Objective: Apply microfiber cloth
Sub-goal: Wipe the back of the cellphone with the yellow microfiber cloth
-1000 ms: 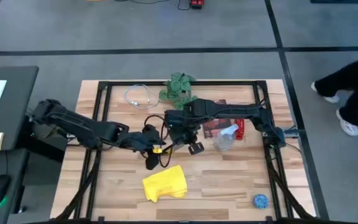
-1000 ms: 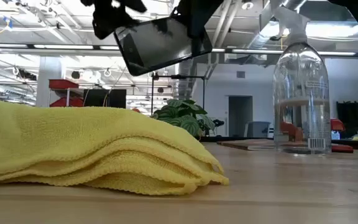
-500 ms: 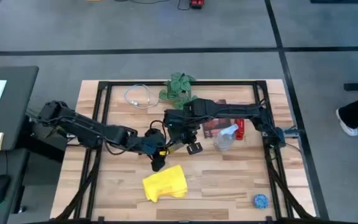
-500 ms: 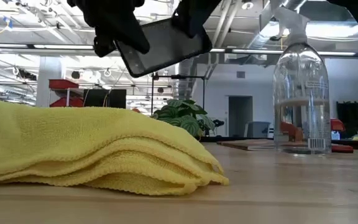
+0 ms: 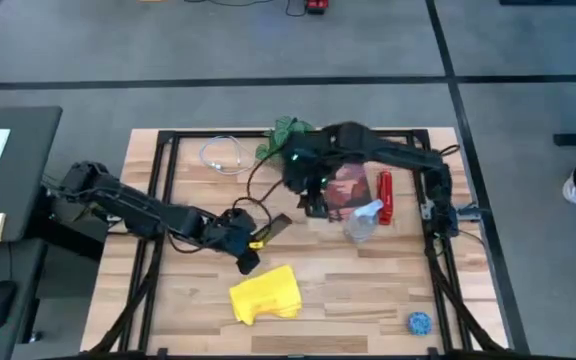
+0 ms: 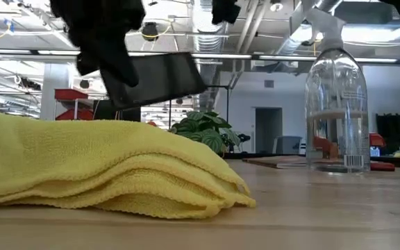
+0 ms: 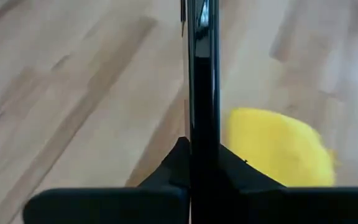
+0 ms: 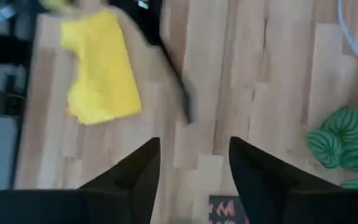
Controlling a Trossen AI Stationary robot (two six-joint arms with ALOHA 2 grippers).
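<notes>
The yellow microfiber cloth [image 5: 265, 293] lies folded on the wooden table near its front edge, and also shows in the low view [image 6: 96, 167]. My left gripper [image 5: 245, 240] reaches in from the table's left, just beyond the cloth. It is shut on a black phone [image 5: 273, 228], which the low view shows in the air above the cloth [image 6: 155, 76]. My right gripper [image 8: 194, 162] stands open with nothing between its fingers, near the plant at the far side [image 5: 313, 190]. My left gripper [image 7: 202, 152] pinches the phone between its two fingers, one on each flat face, at the phone's end nearest the wrist [image 7: 202, 134]. The fingers come roughly level from the table's left and lie along the phone. The phone is clear of the table and sticks out toward the right.
A clear spray bottle [image 5: 365, 220] stands right of centre beside a red object [image 5: 385, 195]. A green plant [image 5: 288, 135] and a coiled cable [image 5: 223, 155] sit at the far edge. A small blue ball [image 5: 420, 322] lies near the front right corner.
My right gripper has opened, let go of the phone and drawn back up and toward the far edge, near the plant. My left gripper has taken hold of the phone and carried it a little down and toward the table's left.
</notes>
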